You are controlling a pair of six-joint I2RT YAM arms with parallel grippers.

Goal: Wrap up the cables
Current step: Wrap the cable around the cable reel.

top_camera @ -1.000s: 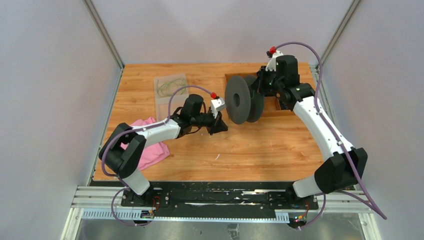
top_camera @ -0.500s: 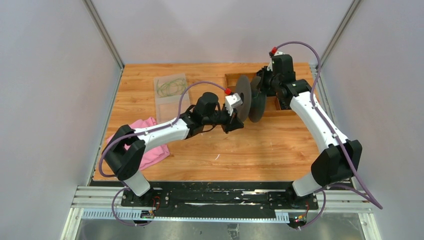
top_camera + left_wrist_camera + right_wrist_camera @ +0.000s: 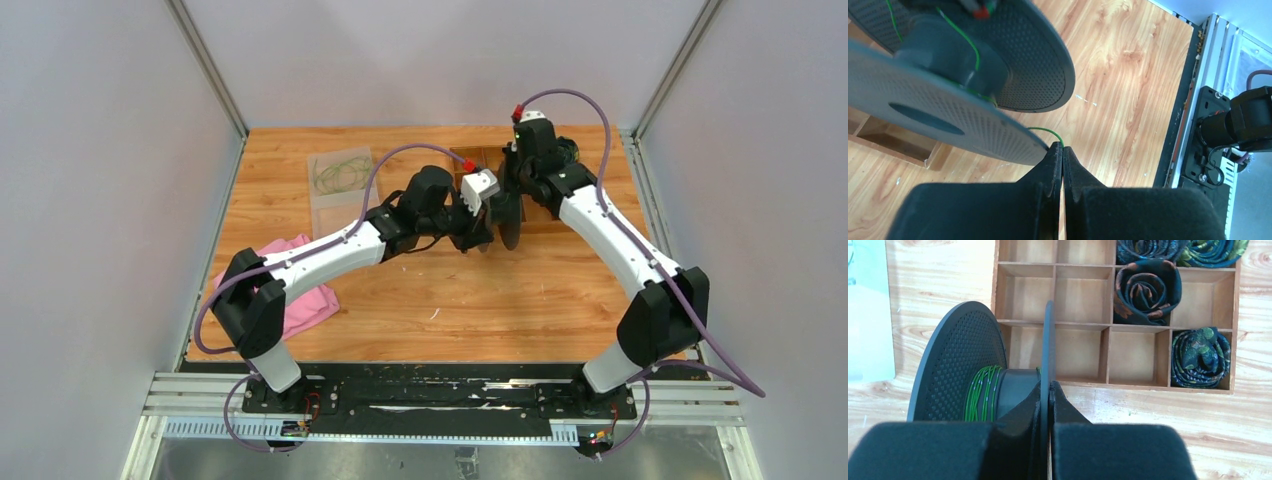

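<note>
A big black spool (image 3: 505,212) hangs above the table at centre back. My right gripper (image 3: 1049,386) is shut on the rim of one of its flanges (image 3: 1048,340). Several turns of thin green cable (image 3: 982,392) lie around the hub. In the left wrist view the spool (image 3: 948,117) is just ahead, and a strand of green cable (image 3: 1042,130) runs from under its flange into my left gripper (image 3: 1062,149), which is shut on it. In the top view my left gripper (image 3: 482,236) sits right beside the spool's near side. More green cable (image 3: 340,172) lies coiled at back left.
A wooden compartment tray (image 3: 1083,266) holding rolled dark ties (image 3: 1147,287) stands behind the spool. A clear plastic bag (image 3: 335,205) lies under the coiled cable. A pink cloth (image 3: 300,295) lies at the left, near the left arm.
My left arm has reached right and farther back, up against the spool. My right arm has lowered the spool a little and turned it nearly edge-on to the top camera.
</note>
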